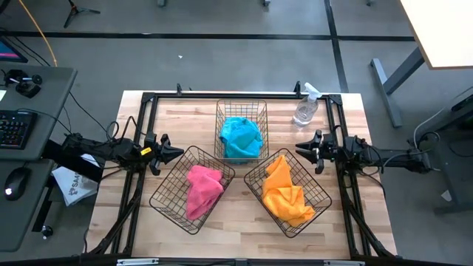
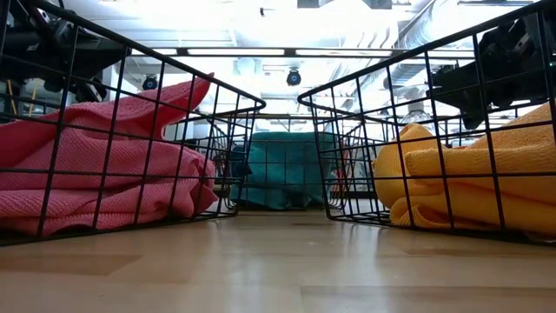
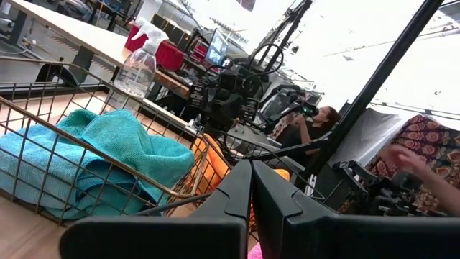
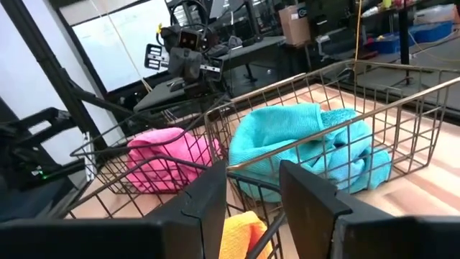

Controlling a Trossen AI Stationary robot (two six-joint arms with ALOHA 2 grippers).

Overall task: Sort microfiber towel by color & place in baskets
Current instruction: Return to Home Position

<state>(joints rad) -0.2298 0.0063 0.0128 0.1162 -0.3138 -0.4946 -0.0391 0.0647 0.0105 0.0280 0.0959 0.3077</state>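
Observation:
Three black wire baskets stand on the wooden table. The far middle basket (image 1: 241, 130) holds turquoise towels (image 1: 241, 137). The near left basket (image 1: 191, 188) holds pink towels (image 1: 202, 189), and the near right basket (image 1: 287, 191) holds yellow-orange towels (image 1: 283, 193). My left gripper (image 1: 177, 154) hovers shut at the left basket's far left corner and touches nothing. My right gripper (image 1: 300, 150) hovers at the right basket's far right corner with a narrow gap between its fingers, empty. In the right wrist view the turquoise towels (image 4: 305, 147) and pink towels (image 4: 169, 162) lie ahead.
A clear spray bottle (image 1: 305, 108) stands at the table's far right, behind the right gripper. Black frame bars (image 1: 140, 118) run along the table's left, right and far edges. Bare wood lies in front of the baskets (image 2: 278, 269). People sit in the room beyond (image 3: 316, 122).

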